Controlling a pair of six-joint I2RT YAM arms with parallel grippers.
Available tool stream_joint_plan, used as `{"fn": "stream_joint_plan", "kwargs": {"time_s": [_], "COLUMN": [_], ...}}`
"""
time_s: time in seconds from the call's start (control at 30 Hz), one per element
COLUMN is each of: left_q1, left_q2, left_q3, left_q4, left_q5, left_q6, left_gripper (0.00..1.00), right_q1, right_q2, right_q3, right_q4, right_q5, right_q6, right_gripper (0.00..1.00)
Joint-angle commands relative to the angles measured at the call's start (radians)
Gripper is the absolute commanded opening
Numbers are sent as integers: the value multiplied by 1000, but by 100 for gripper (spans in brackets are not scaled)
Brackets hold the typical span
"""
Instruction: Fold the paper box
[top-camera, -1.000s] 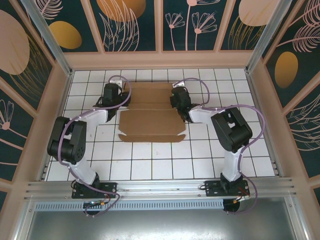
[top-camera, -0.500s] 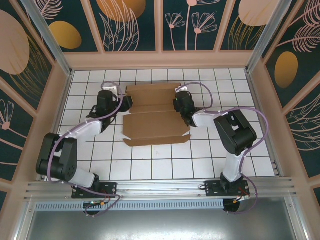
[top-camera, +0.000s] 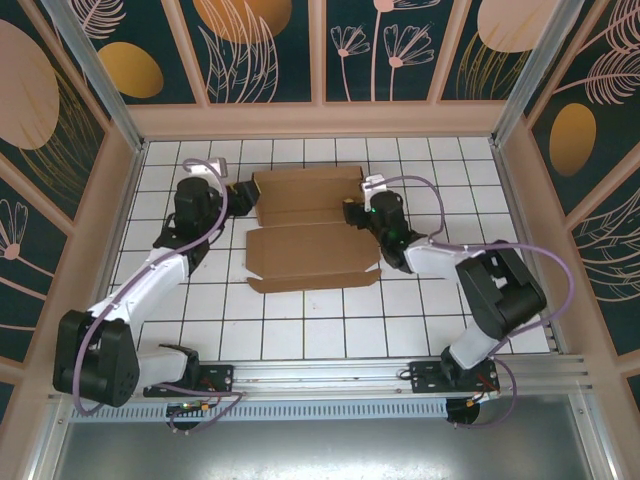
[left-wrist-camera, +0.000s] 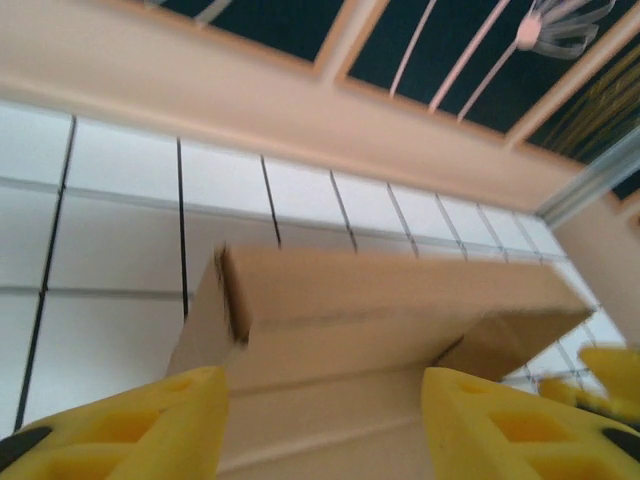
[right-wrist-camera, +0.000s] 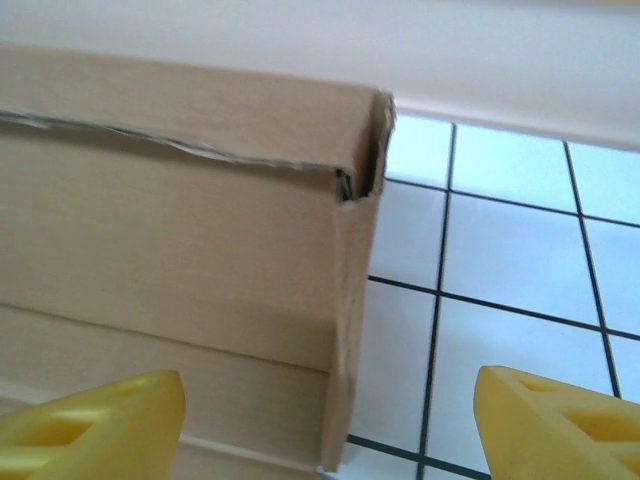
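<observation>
white tiled worktop (top-camera: 300, 320): one paper box (top-camera: 310, 228), brown creased cardboard, part-folded; left gripper (top-camera: 236, 193), right gripper (top-camera: 354, 214), jaws wide.

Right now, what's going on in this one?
Two arms are working on the paper box, a brown cardboard sheet on the white tiled table. Its far strip is folded up into a low wall, and the near panels lie flat. The left gripper sits at the box's left end and the right gripper at its right end. Both are open, with no grip on the cardboard.
</observation>
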Motion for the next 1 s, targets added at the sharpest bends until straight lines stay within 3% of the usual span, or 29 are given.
{"fn": "stream_joint_plan", "kwargs": {"time_s": [0.0, 0.2, 0.33, 0.53, 0.73, 0.97], "left_q1": [13, 37, 53, 65, 66, 66], "left_q2": [8, 131, 202, 270, 309, 312], "left_q3": [103, 144, 174, 178, 156, 22], "left_q4": [-60, -46, -11, 27, 56, 95], "left_q5": [-61, -24, 6, 22, 33, 15], "left_q6": [-12, -79, -104, -126, -151, -192], "left_gripper": [56, 57, 57, 57, 56, 53], "right_q1": [-33, -59, -131, -172, -172, -156], "right_q2": [-108, -210, -187, -90, 8, 74], "right_q3": [-57, -108, -21, 136, 217, 213], "right_q4": [185, 303, 197, 18, -57, -99], "right_q5": [-131, -191, -225, -253, -281, -222], "right_q6": [19, 49, 161, 185, 181, 177], "right_gripper": [76, 76, 76, 77, 76, 73]}}
